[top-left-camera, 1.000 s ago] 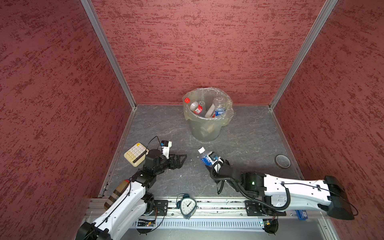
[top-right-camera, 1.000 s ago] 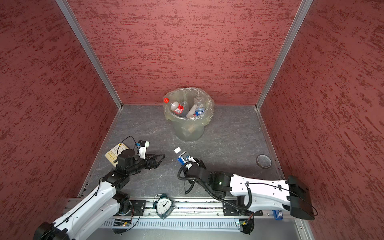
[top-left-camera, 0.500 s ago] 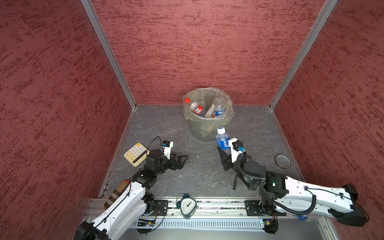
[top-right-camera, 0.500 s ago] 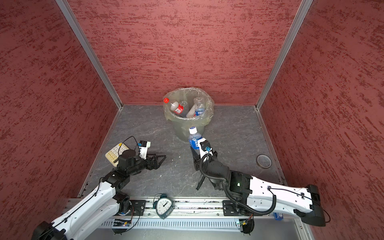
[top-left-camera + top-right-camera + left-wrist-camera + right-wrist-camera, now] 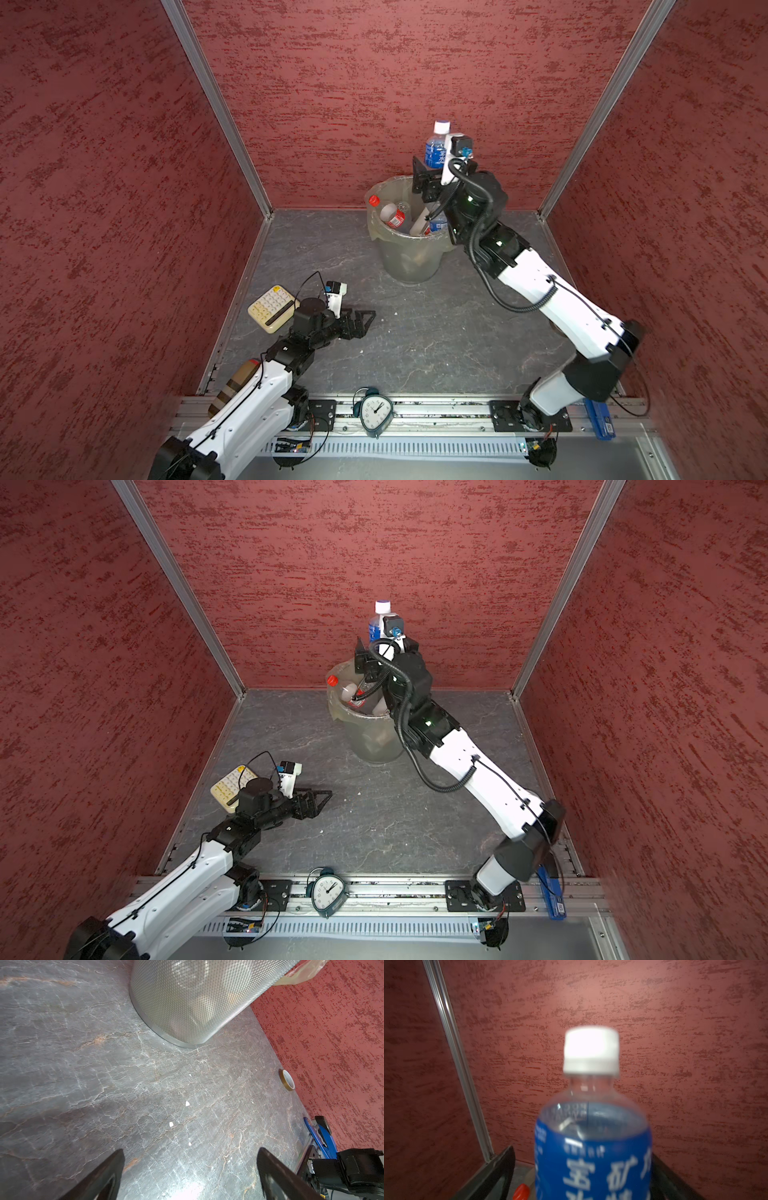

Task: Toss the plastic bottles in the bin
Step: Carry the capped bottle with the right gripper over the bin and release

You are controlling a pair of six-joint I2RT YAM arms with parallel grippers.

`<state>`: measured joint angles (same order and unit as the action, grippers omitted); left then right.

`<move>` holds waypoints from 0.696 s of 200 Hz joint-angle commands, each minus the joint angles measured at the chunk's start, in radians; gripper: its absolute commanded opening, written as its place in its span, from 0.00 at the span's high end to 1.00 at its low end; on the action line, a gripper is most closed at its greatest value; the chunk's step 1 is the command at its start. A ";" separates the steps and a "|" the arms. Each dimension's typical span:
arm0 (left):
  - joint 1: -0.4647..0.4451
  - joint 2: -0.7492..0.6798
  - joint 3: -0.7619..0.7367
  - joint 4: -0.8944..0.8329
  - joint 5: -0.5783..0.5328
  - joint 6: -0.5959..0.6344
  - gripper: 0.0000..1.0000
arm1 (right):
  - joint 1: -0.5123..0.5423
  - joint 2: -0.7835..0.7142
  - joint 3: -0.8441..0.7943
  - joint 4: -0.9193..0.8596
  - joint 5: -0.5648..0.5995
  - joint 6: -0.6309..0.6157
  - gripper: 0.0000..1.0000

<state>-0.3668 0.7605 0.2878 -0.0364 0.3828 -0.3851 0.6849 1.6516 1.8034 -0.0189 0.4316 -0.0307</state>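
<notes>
Now we're at the drop: right tool (image 5: 434, 166) spread, bottle (image 5: 435, 150) loose over bin (image 5: 405, 259); left tool (image 5: 361, 322) spread, empty. Next: retract w/o clipping rim.

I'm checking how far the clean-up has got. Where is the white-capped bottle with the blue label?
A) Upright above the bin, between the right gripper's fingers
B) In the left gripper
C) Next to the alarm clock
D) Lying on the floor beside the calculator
A: the bottle stands upright between the fingers of the right gripper, raised above the bin, while the left gripper is open and empty.
</notes>
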 commanded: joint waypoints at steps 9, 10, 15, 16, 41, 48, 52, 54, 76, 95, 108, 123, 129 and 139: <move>0.018 -0.006 0.017 0.018 0.033 0.003 0.01 | -0.042 0.019 0.014 -0.066 -0.025 0.005 0.01; 0.019 -0.007 0.016 0.018 0.033 0.002 0.01 | -0.042 0.015 0.012 -0.062 -0.025 0.005 0.01; 0.020 -0.008 0.016 0.019 0.033 0.004 0.01 | -0.042 -0.004 -0.007 -0.046 -0.026 0.002 0.01; 0.020 -0.008 0.016 0.018 0.033 0.003 0.01 | -0.042 -0.009 -0.008 -0.042 -0.026 0.003 0.01; 0.021 0.004 0.017 0.030 0.033 0.003 0.00 | -0.041 -0.074 -0.032 -0.056 -0.053 0.011 0.01; 0.022 0.011 0.019 0.031 0.034 0.005 0.01 | -0.041 -0.097 -0.051 -0.065 -0.058 0.016 0.01; 0.022 0.013 0.021 0.031 0.036 0.005 0.01 | -0.041 -0.108 -0.066 -0.065 -0.061 0.019 0.01; 0.022 0.015 0.021 0.033 0.036 0.005 0.01 | -0.041 -0.116 -0.073 -0.065 -0.062 0.021 0.01; 0.022 0.014 0.020 0.035 0.029 0.006 0.01 | -0.041 -0.186 -0.174 -0.062 -0.044 0.025 0.01; 0.021 0.013 0.019 0.031 0.024 0.005 0.01 | -0.043 -0.256 -0.264 -0.052 -0.026 0.034 0.01; 0.020 0.009 0.020 0.030 0.020 0.006 0.01 | -0.046 -0.294 -0.317 -0.054 -0.016 0.045 0.01; 0.020 0.008 0.021 0.029 0.013 0.002 0.01 | -0.048 -0.342 -0.381 -0.052 -0.004 0.062 0.01; 0.020 0.009 0.024 0.026 0.011 0.002 0.01 | -0.051 -0.362 -0.409 -0.049 -0.003 0.067 0.01; 0.020 0.009 0.032 0.019 0.007 0.002 0.01 | -0.054 -0.393 -0.453 -0.045 0.010 0.079 0.01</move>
<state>-0.3489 0.7776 0.2882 -0.0284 0.4019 -0.3878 0.6384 1.3079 1.4349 -0.0650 0.4034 0.0124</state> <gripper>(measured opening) 0.994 0.987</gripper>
